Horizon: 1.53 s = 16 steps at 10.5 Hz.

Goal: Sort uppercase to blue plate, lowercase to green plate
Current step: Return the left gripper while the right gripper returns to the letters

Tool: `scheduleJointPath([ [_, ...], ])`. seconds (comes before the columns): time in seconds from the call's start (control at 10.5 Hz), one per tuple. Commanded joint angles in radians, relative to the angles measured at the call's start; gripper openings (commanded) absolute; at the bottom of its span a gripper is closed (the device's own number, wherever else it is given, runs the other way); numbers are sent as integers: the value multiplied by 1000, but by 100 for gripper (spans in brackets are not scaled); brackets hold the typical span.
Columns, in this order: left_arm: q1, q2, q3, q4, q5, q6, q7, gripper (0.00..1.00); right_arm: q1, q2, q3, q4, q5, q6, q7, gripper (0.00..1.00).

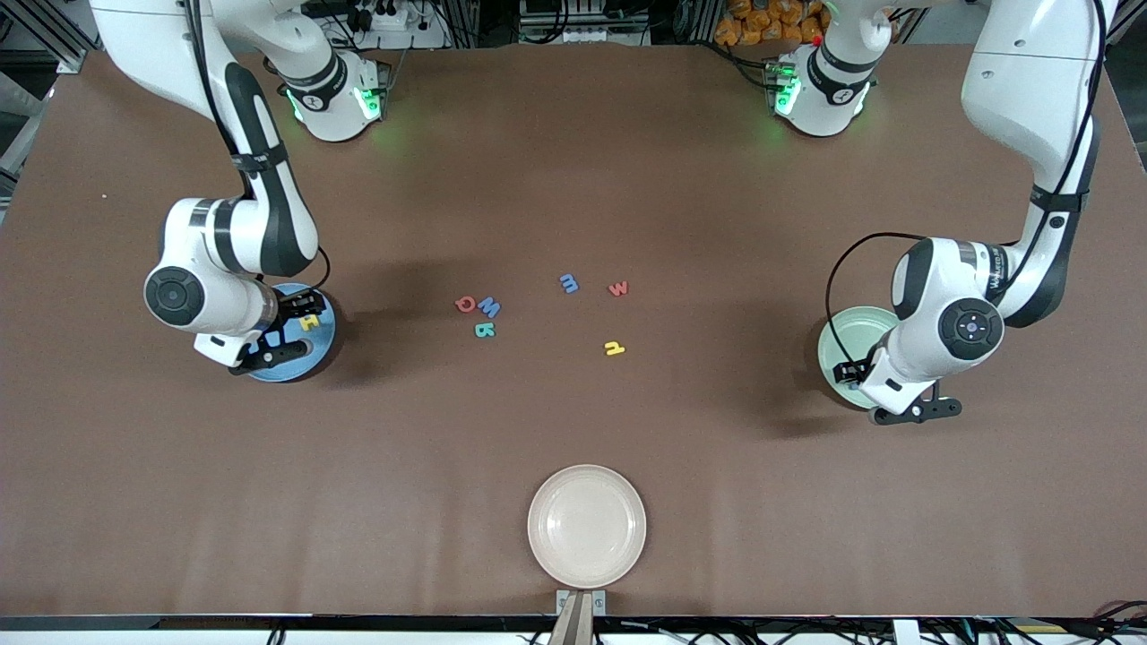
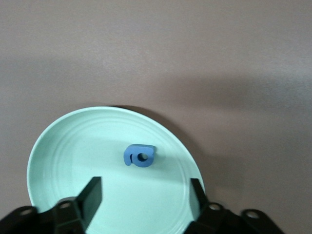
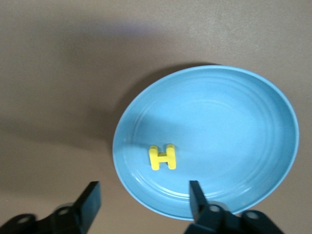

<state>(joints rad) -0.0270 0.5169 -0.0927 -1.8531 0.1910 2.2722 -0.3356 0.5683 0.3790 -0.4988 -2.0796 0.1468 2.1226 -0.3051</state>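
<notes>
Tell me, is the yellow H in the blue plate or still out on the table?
In. The yellow H lies flat inside the blue plate, free below the open right gripper.

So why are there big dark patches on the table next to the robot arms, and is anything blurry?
Front view: those patches are shadows the arms cast on the brown table, and green lights glow at the bases. Left wrist view: the blue a looks slightly soft on the green plate. Right wrist view: the yellow H is sharp on the blue plate.
</notes>
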Motion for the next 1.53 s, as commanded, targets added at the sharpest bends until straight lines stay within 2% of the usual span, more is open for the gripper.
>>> scheduleJointPath([
  [0.0, -17, -37, -27, -8, 24, -19, -75, 100, 7, -29, 70, 0, -1, -1, 146, 98],
  [0.19, -42, -37, -90, -9, 24, -19, -213, 100, 8, -49, 135, 1, 4, 10, 255, 98],
  [0.48, -137, -38, -189, -17, 24, -63, -452, 100, 39, -34, 258, -8, 24, 161, 408, 98],
  [0.76, -201, -34, -254, -21, 24, -66, -633, 100, 47, -29, 348, -13, 10, 248, 370, 99],
  [0.96, -212, -34, -326, -32, 24, -66, -779, 100, 50, -22, 359, -66, 7, 351, 237, 99],
  [1.05, -226, -25, -343, -31, 22, -66, -851, 100, 50, -22, 367, -118, 7, 446, 204, 99],
  [1.24, -264, -12, -343, -23, 12, -60, -1065, 100, 50, 15, 410, -192, 10, 612, 196, 99],
  [1.43, -298, 2, -343, -23, 12, -34, -1274, 100, 47, 15, 437, -209, 14, 639, 199, 99],
])
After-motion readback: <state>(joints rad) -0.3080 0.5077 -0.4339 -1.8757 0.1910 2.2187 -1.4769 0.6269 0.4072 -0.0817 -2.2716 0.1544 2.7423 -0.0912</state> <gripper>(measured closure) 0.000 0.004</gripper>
